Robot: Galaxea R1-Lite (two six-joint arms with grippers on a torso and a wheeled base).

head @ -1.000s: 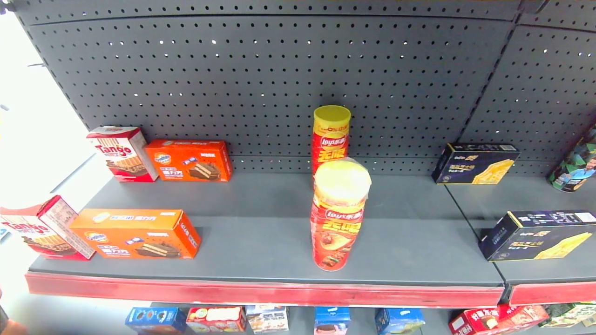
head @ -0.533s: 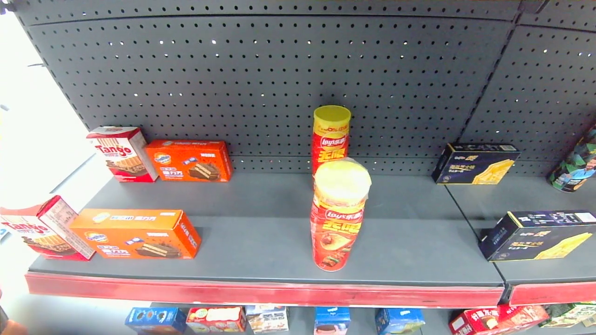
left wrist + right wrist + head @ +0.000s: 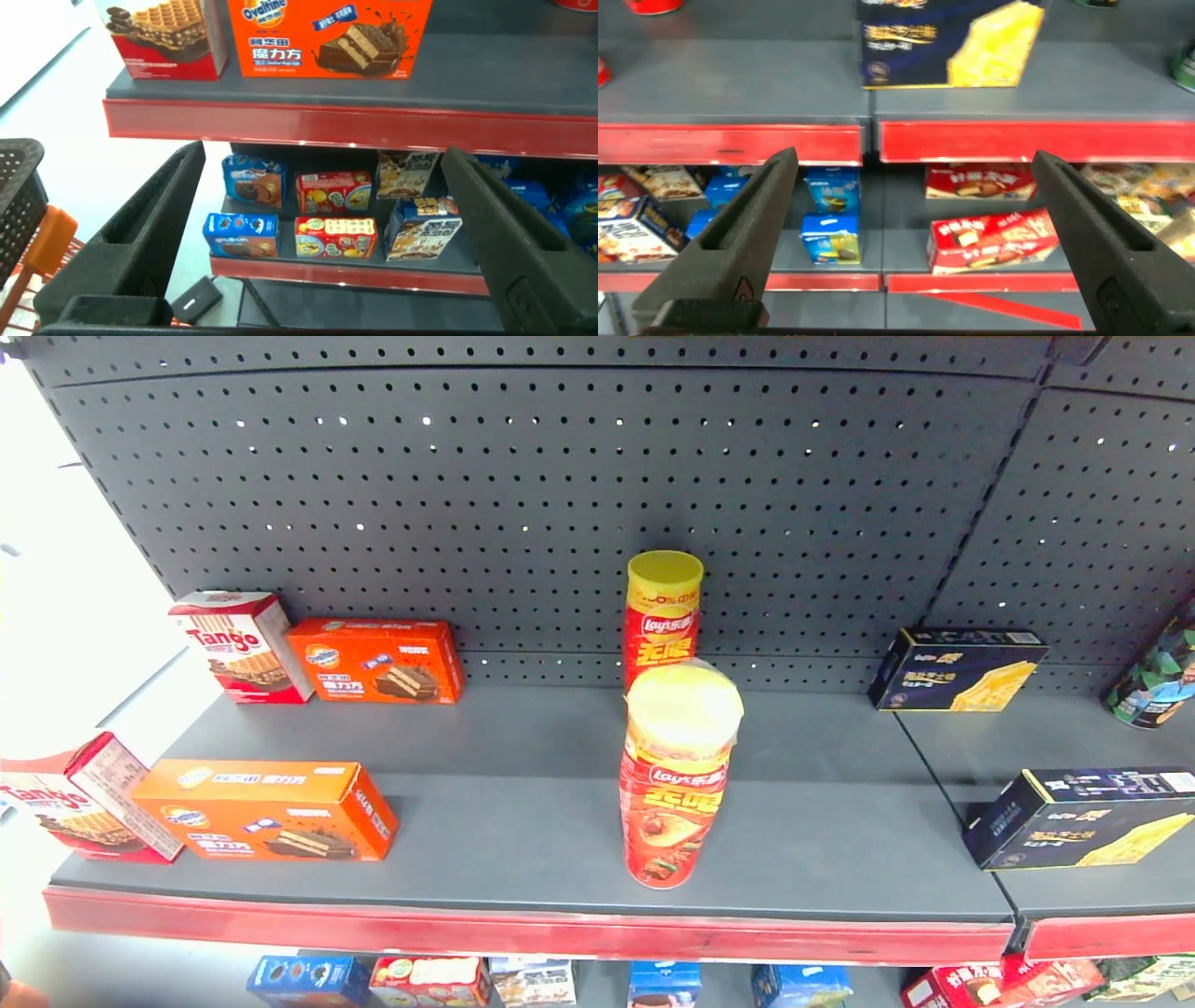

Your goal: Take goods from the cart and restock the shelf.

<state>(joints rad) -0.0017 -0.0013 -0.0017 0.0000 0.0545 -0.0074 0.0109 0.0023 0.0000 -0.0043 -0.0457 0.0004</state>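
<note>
The grey shelf [image 3: 523, 821] with a red front lip carries two red chip cans with yellow lids, one near the front [image 3: 677, 775] and one at the back [image 3: 663, 616]. My left gripper [image 3: 324, 157] hangs open and holds nothing, below and in front of the shelf's left end, facing an orange chocolate box [image 3: 332, 37]. My right gripper [image 3: 915, 161] is open too, with nothing between its fingers, facing the lip under a dark blue box [image 3: 948, 42]. A black mesh cart basket [image 3: 19, 215] on an orange frame stands beside the left gripper.
Two orange boxes [image 3: 266, 807] [image 3: 378, 658] and two red wafer boxes [image 3: 238, 644] [image 3: 75, 798] sit on the shelf's left. Dark blue boxes [image 3: 957, 667] [image 3: 1083, 817] lie on the right section. The lower shelf [image 3: 355, 271] holds several small snack boxes.
The head view has shifted slightly, so everything sits a little lower in the picture. Nothing on the shelf has moved.
</note>
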